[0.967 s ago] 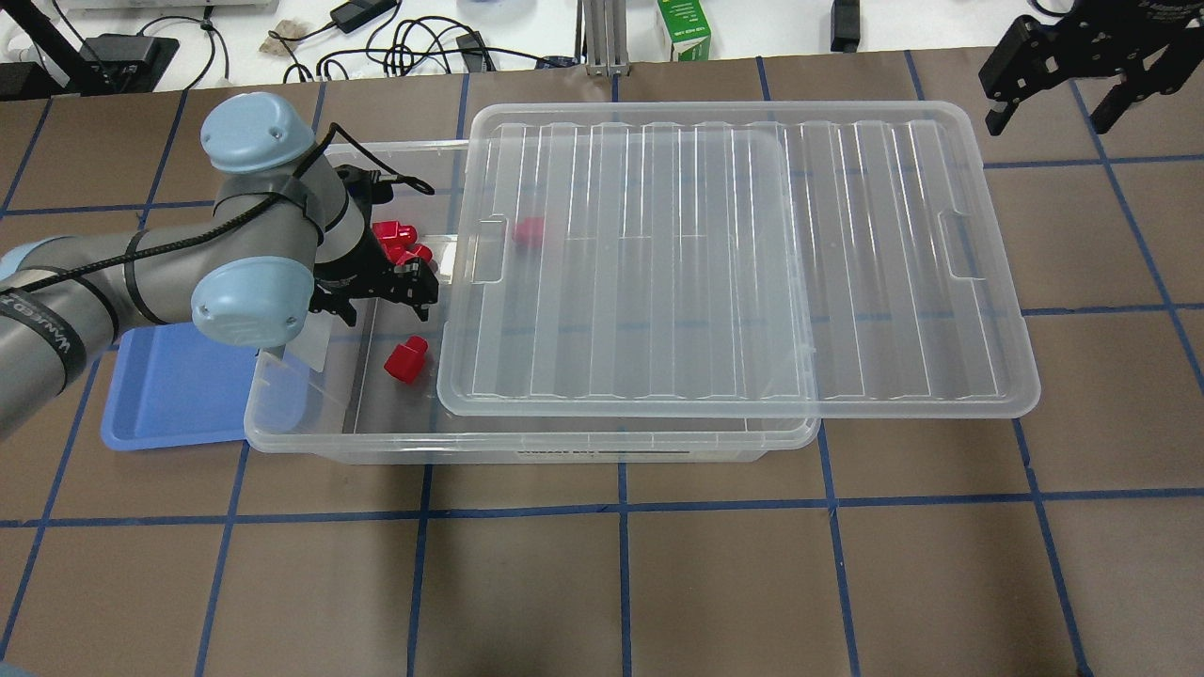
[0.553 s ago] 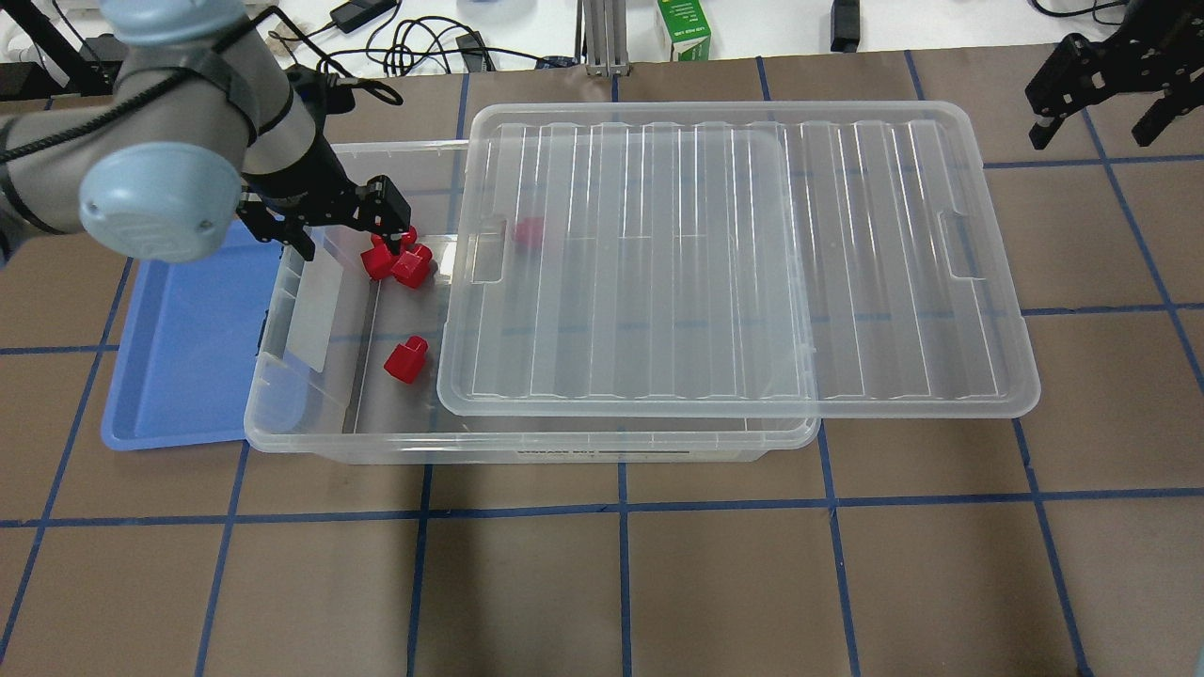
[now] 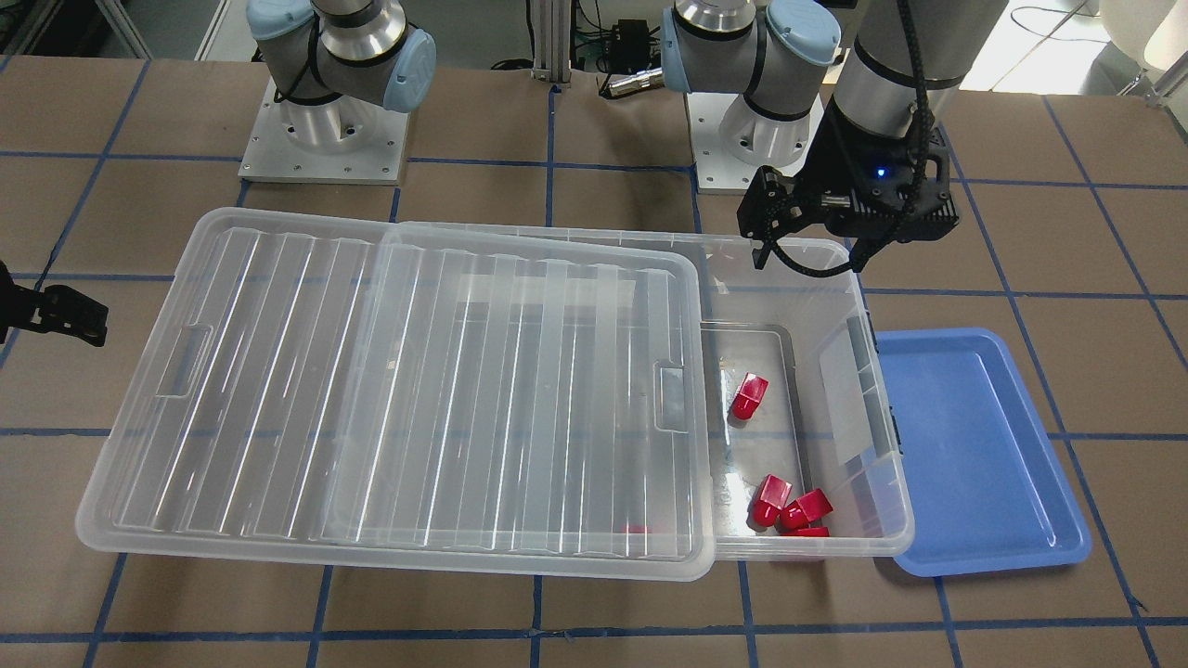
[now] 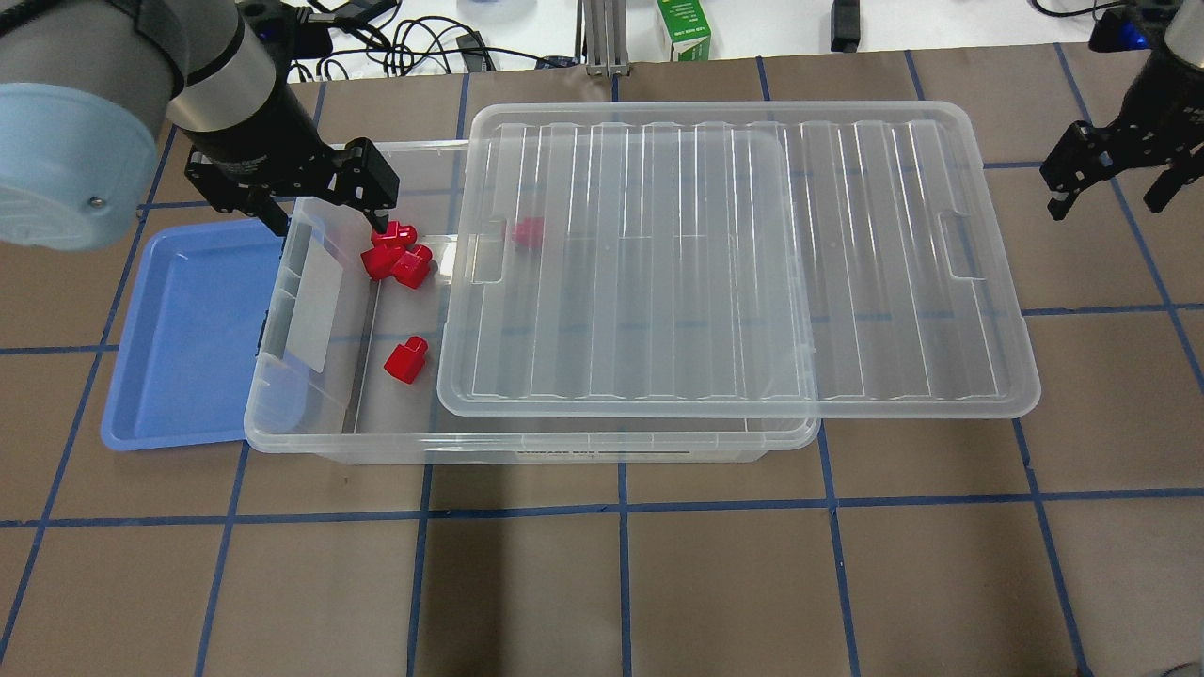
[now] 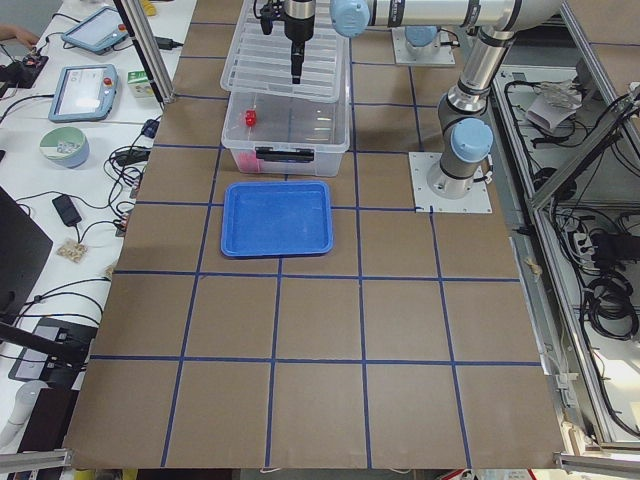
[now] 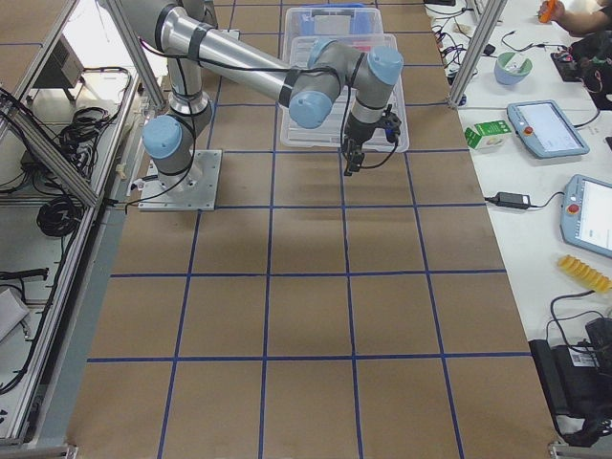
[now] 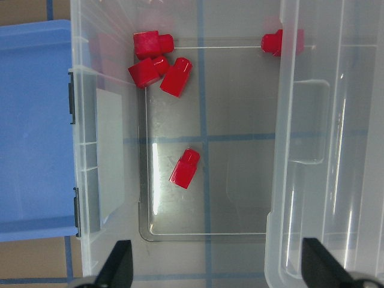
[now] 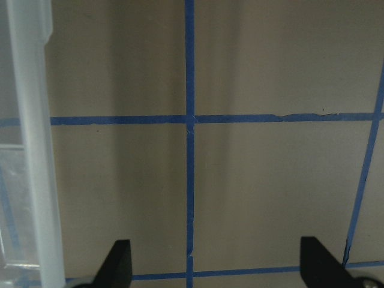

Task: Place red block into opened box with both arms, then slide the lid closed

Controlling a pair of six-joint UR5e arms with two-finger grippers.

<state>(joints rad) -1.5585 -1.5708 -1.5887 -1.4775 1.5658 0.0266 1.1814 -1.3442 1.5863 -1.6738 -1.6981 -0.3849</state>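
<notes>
Bright, even light, with white glare streaking the lid (image 3: 399,399), all sharp.

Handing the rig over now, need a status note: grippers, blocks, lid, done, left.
Left gripper: open, empty, above the box's uncovered end.
Right gripper: open, empty, over the table past the lid's overhanging end.
Red blocks: five visible inside the box, one under the lid.
Done: blocks in. Left: slide the lid closed.

You have a blue tray (image 4: 188,329) on the tape-gridded desk (image 4: 658,583), with a green carton (image 4: 684,28) and cables (image 4: 414,42) past its far edge.
</notes>
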